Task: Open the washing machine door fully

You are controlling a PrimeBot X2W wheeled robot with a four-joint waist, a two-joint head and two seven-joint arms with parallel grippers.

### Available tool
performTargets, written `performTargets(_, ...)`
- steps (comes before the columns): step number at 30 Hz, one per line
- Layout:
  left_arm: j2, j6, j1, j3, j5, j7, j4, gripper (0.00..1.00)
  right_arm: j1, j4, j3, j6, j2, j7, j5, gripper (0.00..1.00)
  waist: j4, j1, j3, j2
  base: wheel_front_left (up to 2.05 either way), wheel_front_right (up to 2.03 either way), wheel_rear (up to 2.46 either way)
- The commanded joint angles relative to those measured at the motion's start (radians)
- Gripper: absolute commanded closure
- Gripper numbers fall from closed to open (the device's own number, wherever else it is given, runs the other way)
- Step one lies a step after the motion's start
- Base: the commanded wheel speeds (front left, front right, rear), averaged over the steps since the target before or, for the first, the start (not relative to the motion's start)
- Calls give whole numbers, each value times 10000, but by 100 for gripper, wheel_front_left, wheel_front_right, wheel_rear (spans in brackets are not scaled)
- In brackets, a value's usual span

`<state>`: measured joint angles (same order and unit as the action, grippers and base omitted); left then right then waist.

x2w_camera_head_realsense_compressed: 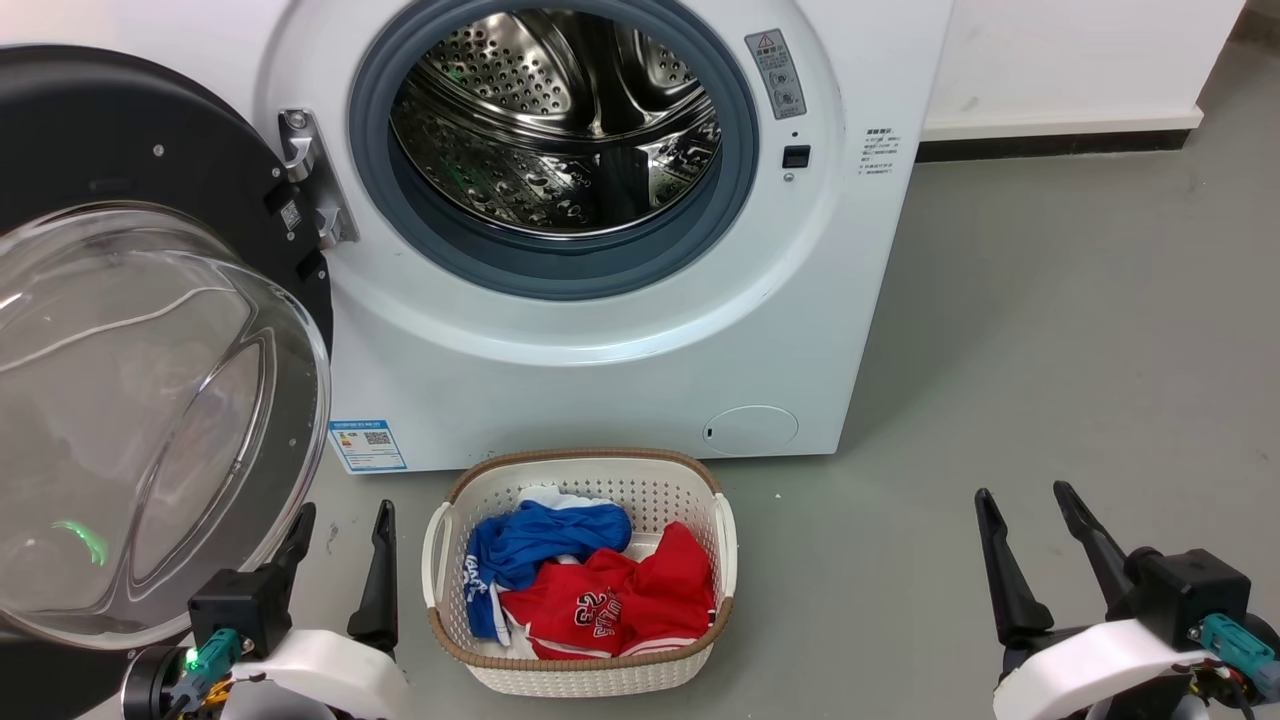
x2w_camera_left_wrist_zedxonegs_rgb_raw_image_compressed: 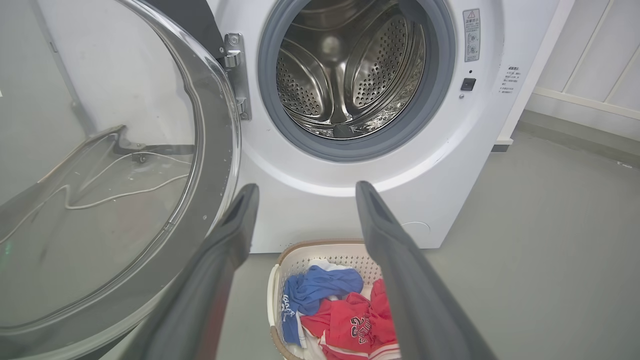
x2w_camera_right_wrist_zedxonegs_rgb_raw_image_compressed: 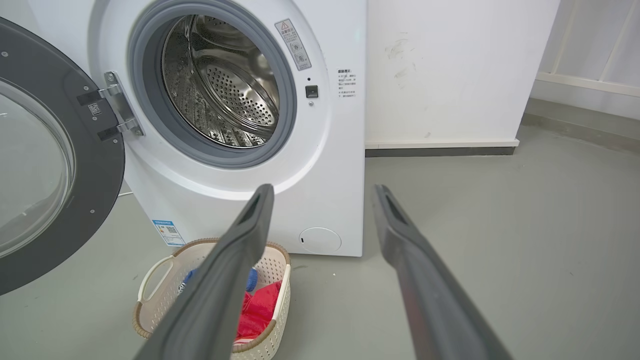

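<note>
The washing machine door (x2w_camera_head_realsense_compressed: 150, 400) hangs swung wide to the left on its hinge (x2w_camera_head_realsense_compressed: 310, 180), black rim and clear glass bowl facing out; it also shows in the left wrist view (x2w_camera_left_wrist_zedxonegs_rgb_raw_image_compressed: 115, 190) and the right wrist view (x2w_camera_right_wrist_zedxonegs_rgb_raw_image_compressed: 50, 165). The steel drum (x2w_camera_head_realsense_compressed: 555, 120) with its grey gasket lies uncovered. My left gripper (x2w_camera_head_realsense_compressed: 340, 515) is open at the lower left, just right of the door's glass bowl, holding nothing. At the lower right, far from the machine, my right gripper (x2w_camera_head_realsense_compressed: 1028, 495) is open and holds nothing.
A white laundry basket (x2w_camera_head_realsense_compressed: 580, 680) with blue and red clothes (x2w_camera_head_realsense_compressed: 600, 590) sits on the grey floor before the white machine (x2w_camera_head_realsense_compressed: 620, 380), between my two grippers. A white wall with a dark skirting (x2w_camera_head_realsense_compressed: 1060, 145) runs behind at the right.
</note>
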<state>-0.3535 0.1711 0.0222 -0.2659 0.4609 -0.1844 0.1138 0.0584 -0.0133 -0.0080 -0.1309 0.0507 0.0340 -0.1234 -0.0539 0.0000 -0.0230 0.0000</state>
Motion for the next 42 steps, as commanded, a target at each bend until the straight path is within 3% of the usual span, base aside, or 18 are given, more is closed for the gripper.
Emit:
performTargets(1, -1, 26, 140, -7, -43, -45, 8, 0, -139, 20, 6, 3, -10, -1, 22, 0, 2, 0, 3, 0, 0, 0, 0)
performTargets(13, -59, 48, 154, -2, 81, -132, 14, 0, -114, -12, -44, 3, -10, 81, -19, 0, 45, 0, 21, 0, 0, 0, 0)
performTargets(14, -36, 3, 28, -8, 68, -51, 29, 100, -22, 16, -36, 0, 0, 21, -3, 100, 46, 0, 22, 0, 0, 0, 0)
performTargets(17, 102, -39, -66, -10, 251, 3, 192, 100, 111, 185, 2, 0, -4, 29, -179, 100, 52, 0, 25, 0, 0, 0, 0)
performTargets(42, 982, -977, 281, 1162, 3824, 915, 586, 100, -491, 925, -102, 0, 192, -265, -5046, 100, 150, 0, 72, 0, 0, 0, 0)
